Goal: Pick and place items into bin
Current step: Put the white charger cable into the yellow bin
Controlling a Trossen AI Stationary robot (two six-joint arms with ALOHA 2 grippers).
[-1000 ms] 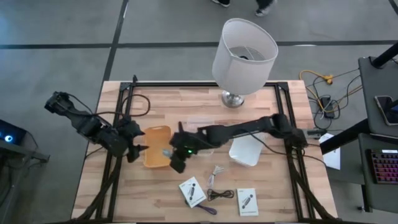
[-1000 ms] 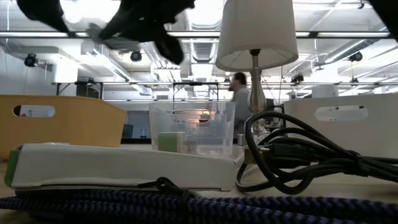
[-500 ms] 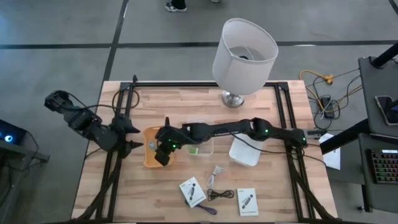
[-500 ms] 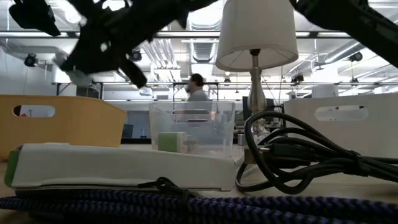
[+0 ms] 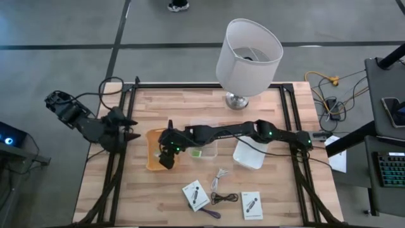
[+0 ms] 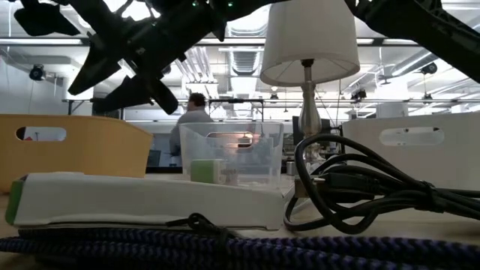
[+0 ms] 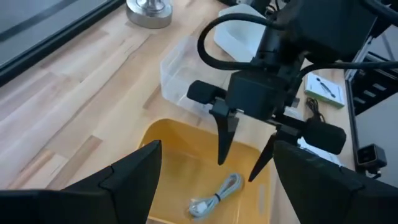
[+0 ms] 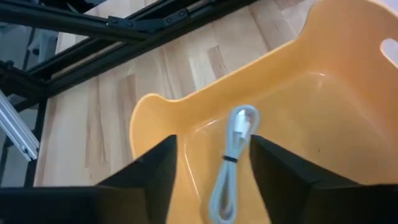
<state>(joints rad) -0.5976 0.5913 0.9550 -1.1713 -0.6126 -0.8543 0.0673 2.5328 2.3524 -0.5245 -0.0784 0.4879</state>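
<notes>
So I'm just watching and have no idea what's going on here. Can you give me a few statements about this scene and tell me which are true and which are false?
1. A pale cable lies inside the yellow bin. True.
2. The right gripper is shut on the cable. False: its fingers are open above it.
3. The lamp lies in the bin. False: it stands upright on the table.
4. Two white cards lie on the table, outside the bin. True.
5. The left gripper holds a card. False: it is open and empty.
</notes>
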